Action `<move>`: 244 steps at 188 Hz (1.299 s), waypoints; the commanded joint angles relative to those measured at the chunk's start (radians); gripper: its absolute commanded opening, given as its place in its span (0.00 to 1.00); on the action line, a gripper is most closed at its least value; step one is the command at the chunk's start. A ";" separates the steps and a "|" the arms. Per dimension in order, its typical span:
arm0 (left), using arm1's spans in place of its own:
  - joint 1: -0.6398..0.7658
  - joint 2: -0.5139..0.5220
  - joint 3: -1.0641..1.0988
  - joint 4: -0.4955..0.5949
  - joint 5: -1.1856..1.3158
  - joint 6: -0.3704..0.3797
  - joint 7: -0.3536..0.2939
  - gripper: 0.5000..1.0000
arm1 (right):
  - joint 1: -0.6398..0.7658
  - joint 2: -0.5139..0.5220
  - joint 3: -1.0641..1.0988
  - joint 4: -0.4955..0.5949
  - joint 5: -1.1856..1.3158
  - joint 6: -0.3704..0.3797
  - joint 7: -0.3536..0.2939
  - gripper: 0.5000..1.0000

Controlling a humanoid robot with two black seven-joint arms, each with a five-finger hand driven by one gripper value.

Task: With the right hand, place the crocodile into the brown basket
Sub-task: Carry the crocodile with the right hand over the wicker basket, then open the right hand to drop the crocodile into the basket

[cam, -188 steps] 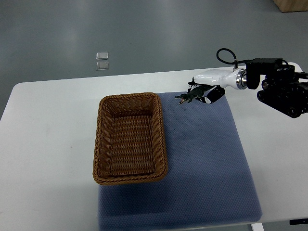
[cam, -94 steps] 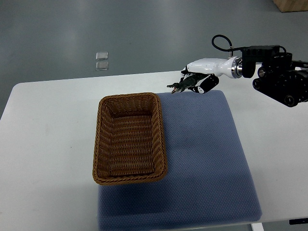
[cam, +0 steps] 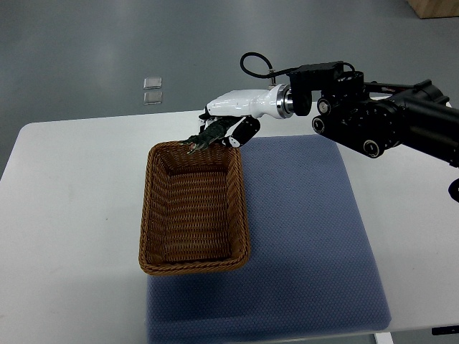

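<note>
"Two small clear squares [cam: 152,89] lay on the grey floor beyond the table [cam: 72,215], well apart from everything we were working with. What did we have on the table's left side?"

"Bare white surface there, as far as the brown basket [cam: 147,215]. It was an oblong wicker one, woven, with its long side running away from us and nothing lying inside. It sat on the blue mat [cam: 308,236], at the mat's left edge."

"And the crocodile [cam: 206,137]?"

"We saw it over the basket's far rim, right of the middle, snout pointing left and slightly towards us. It was a small toy, dark green, almost black. Whether it touched the rim we could not tell."

"What held it?"

"Our right hand [cam: 231,122], white-shelled with dark fingers [cam: 247,131] curled round the crocodile's rear end. The hand hung just past the basket's far right corner."

"Anything in the way?"

"Only the basket's rim under the toy. Further right we saw the black arm [cam: 373,122] stretching above the mat's far edge, with a black cable [cam: 251,63] looped over the wrist. A piece of something wooden [cam: 435,7] showed in the far right corner, on the floor."
</note>
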 commanded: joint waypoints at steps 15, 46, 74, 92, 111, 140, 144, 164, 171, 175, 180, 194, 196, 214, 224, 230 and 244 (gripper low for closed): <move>0.000 0.000 0.000 0.000 0.000 0.000 0.000 1.00 | 0.001 0.070 0.000 0.004 0.000 0.003 0.003 0.00; 0.000 0.000 0.000 0.000 0.000 0.000 0.000 1.00 | -0.004 0.113 -0.001 0.038 0.000 0.003 0.015 0.00; 0.000 0.000 0.000 0.000 0.000 0.000 0.000 1.00 | -0.009 0.123 -0.003 0.059 0.000 0.003 0.018 0.00; 0.000 0.000 0.000 0.000 -0.002 0.000 0.000 1.00 | -0.013 0.125 -0.005 0.070 0.000 0.003 0.018 0.00; 0.000 0.000 -0.001 0.000 -0.002 0.000 0.000 1.00 | -0.033 0.125 -0.005 0.070 -0.003 0.001 0.018 0.00; 0.000 0.000 0.000 0.000 -0.002 0.000 0.000 1.00 | -0.065 0.125 -0.014 0.070 -0.012 0.000 0.017 0.00; 0.000 0.000 0.000 0.000 0.000 0.000 0.000 1.00 | -0.068 0.125 -0.014 0.070 -0.014 -0.002 0.017 0.00; 0.000 0.000 0.000 0.000 0.000 0.000 0.000 1.00 | -0.085 0.125 -0.015 0.068 -0.015 -0.007 0.014 0.00; 0.000 0.000 0.000 0.000 -0.002 0.000 0.001 1.00 | -0.088 0.125 -0.014 0.070 -0.015 -0.007 0.014 0.00; 0.000 0.000 0.000 0.000 0.000 0.000 0.001 1.00 | -0.090 0.125 -0.014 0.068 -0.015 -0.007 0.012 0.00; 0.000 0.000 0.000 0.000 0.000 0.000 0.000 1.00 | -0.091 0.125 -0.014 0.068 -0.015 -0.008 0.012 0.05; 0.000 0.000 0.000 0.000 0.000 0.000 0.000 1.00 | -0.094 0.123 -0.014 0.068 -0.015 -0.008 0.009 0.18; 0.000 0.000 0.000 0.000 0.000 0.000 0.000 1.00 | -0.094 0.123 -0.014 0.068 -0.017 -0.008 0.008 0.20; 0.000 0.000 0.000 0.000 0.000 0.000 0.000 1.00 | -0.096 0.123 -0.014 0.061 -0.015 -0.010 0.005 0.48; 0.000 0.000 -0.001 0.000 -0.002 0.000 0.001 1.00 | -0.096 0.123 -0.014 0.061 -0.015 -0.010 0.005 0.55; 0.000 0.000 0.000 0.000 0.000 0.000 0.000 1.00 | -0.096 0.123 -0.014 0.061 -0.015 -0.008 0.003 0.59; 0.000 0.000 0.000 0.000 -0.002 0.000 0.001 1.00 | -0.096 0.122 -0.011 0.061 -0.012 -0.008 0.003 0.72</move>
